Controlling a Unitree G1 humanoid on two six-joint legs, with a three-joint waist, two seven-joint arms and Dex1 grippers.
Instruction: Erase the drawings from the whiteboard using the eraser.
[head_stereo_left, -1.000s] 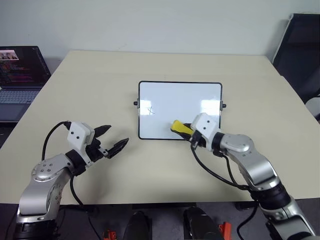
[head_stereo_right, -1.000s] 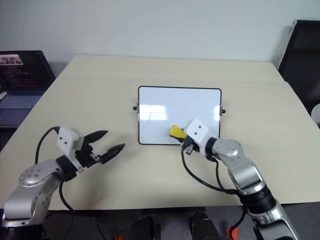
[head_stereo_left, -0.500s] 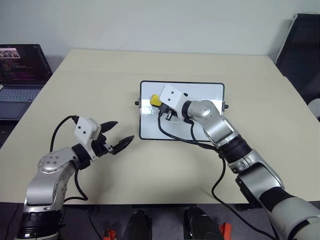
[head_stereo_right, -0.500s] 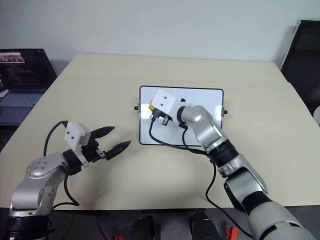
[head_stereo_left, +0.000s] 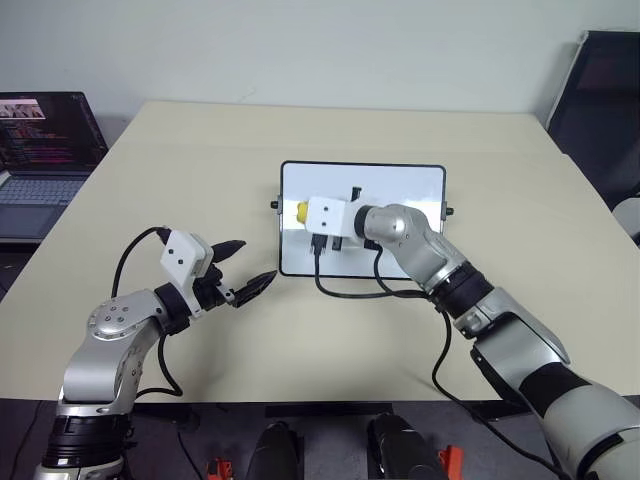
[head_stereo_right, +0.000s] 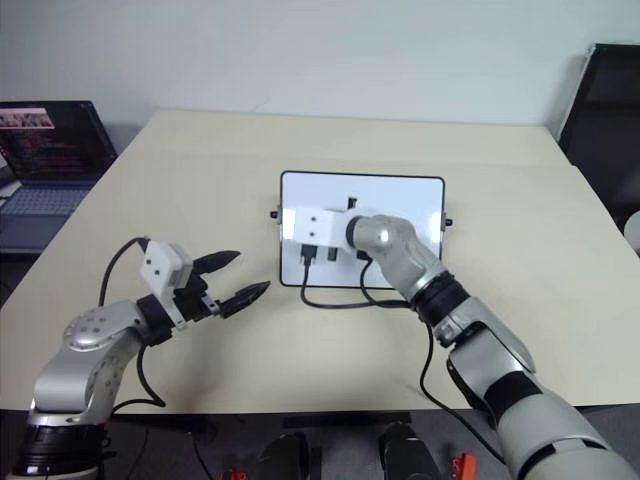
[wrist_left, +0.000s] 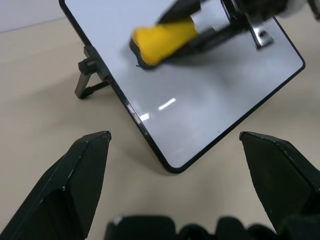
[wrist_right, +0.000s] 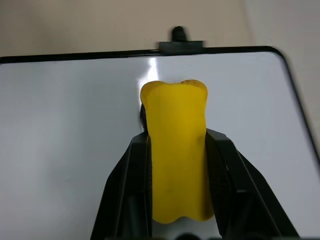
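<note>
Beige bench (head_stereo_left: 330, 330) carries everything. Open laptop (head_stereo_left: 40, 150) sits off the bench's far-left edge, screen lit, and a dark chair (head_stereo_left: 600, 100) stands at far right.

Whiteboard (head_stereo_left: 400, 190) is near bench center, tilted up on its stand, with a thin black frame and a small black knob on each side. The surface not covered by the arm looks clean white; no drawings can be made out.

Right arm reaches across the board toward its left side. Right gripper (wrist_right: 177, 150) has its 2 fingers clamped on the eraser (wrist_right: 177, 165), the yellow block sticking out past the fingertips. Left wrist view shows the eraser (wrist_left: 162, 37) lying against the board near its left edge, dark underside on the white surface.

Left gripper (head_stereo_left: 245, 283) hovers above bare bench, near the board's lower-left corner but apart from it, its 2 fingers (wrist_left: 82, 175) spread wide and holding nothing.
</note>
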